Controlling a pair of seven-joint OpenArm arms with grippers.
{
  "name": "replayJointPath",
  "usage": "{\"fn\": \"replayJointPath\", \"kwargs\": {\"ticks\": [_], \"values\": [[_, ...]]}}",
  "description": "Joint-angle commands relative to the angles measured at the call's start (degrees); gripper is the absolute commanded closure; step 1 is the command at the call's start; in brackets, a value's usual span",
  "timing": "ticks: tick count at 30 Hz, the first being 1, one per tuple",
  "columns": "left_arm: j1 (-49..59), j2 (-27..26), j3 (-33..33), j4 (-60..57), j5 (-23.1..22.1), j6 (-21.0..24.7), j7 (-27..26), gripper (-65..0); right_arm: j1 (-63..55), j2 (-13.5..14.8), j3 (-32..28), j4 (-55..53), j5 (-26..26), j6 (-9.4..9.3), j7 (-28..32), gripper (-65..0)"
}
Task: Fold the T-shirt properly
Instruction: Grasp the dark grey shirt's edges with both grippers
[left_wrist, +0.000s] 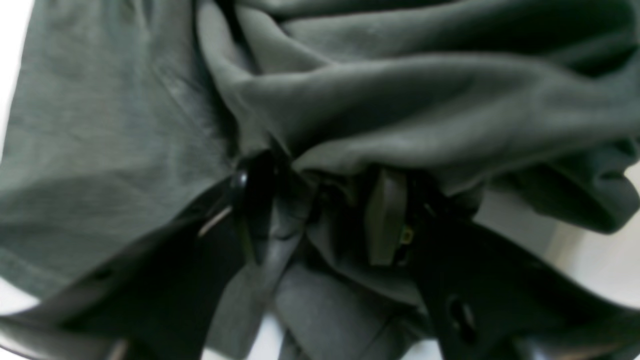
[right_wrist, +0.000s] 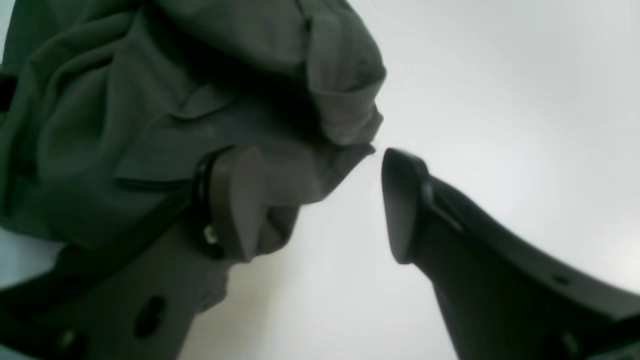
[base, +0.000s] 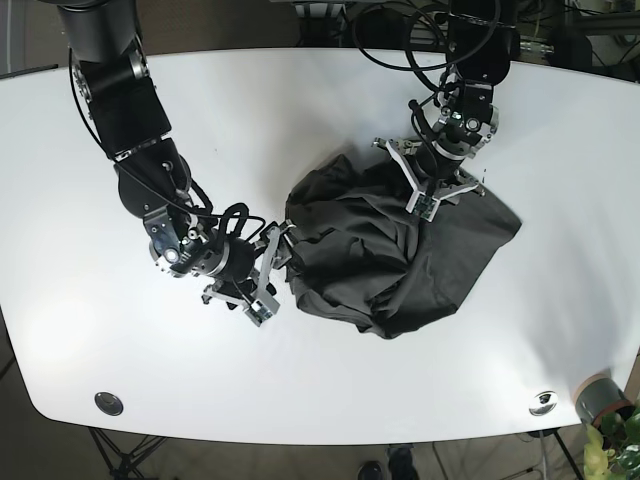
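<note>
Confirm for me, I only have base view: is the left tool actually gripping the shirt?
Observer: Left wrist view shows the left tool partly open, with a fold of the shirt bunched between its fingers.
Operator: And the right one?
Observer: The right tool is open. One finger is above the cloth's edge; the other stands apart over the bare table.
Operator: Anything pinched on the right?
Observer: No, the gap shows cloth and table.
</note>
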Motion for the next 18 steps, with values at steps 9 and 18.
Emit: {"fn": "replayJointPath", "kwargs": {"ticks": [9, 18], "values": [[0.84, -0.16, -0.69, 5.04, -0.29, 0.14, -1.26, -28.1, 2.08, -9.55, 0.68, -3.66, -21.55, 3.22, 3.90, -47.1], [3.12, -0.25, -0.69, 5.13, -0.38, 0.14, -1.26, -28.1, 4.63, -11.22, 4.90, -12.45, -22.08, 3.31, 9.00, -47.1]]}}
